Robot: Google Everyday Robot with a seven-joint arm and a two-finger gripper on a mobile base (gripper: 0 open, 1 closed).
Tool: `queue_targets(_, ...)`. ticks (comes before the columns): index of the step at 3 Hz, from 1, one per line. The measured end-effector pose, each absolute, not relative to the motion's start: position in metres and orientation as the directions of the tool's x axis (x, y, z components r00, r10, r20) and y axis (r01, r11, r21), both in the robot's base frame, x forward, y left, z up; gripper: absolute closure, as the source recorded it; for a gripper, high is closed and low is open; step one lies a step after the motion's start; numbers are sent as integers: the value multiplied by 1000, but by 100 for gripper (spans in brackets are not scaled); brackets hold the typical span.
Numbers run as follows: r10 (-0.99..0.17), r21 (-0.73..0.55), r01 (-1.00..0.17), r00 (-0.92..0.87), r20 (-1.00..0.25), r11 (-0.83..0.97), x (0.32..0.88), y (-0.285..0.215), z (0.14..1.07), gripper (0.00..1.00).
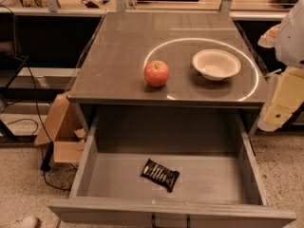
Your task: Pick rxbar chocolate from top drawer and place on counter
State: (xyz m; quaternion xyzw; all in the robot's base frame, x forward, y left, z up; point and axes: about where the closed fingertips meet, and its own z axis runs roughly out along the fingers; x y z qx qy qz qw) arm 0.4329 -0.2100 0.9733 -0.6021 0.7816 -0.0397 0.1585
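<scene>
The rxbar chocolate [160,175], a black wrapper with pale print, lies flat and slightly slanted on the floor of the top drawer [95,175], near its front middle. The drawer is pulled fully open below the counter [118,46]; its dark handle shows at the bottom edge. My gripper [281,103], pale yellow, hangs at the far right edge of the view beside the counter's right front corner, under the white arm [292,32]. It is well away from the bar and holds nothing that I can see.
A red apple [156,73] and a white bowl [215,64] sit on the counter inside a bright ring reflection. A brown cardboard box [59,127] and cables lie on the floor to the left of the drawer.
</scene>
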Motion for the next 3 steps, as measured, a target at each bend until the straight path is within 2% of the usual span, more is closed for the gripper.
queue_targets(2,-953,-242,-932,-224,-204,271,414,-174,948,0)
queue_targets(3,-953,-243,-933,-214,-216,265,414,-171,946,0)
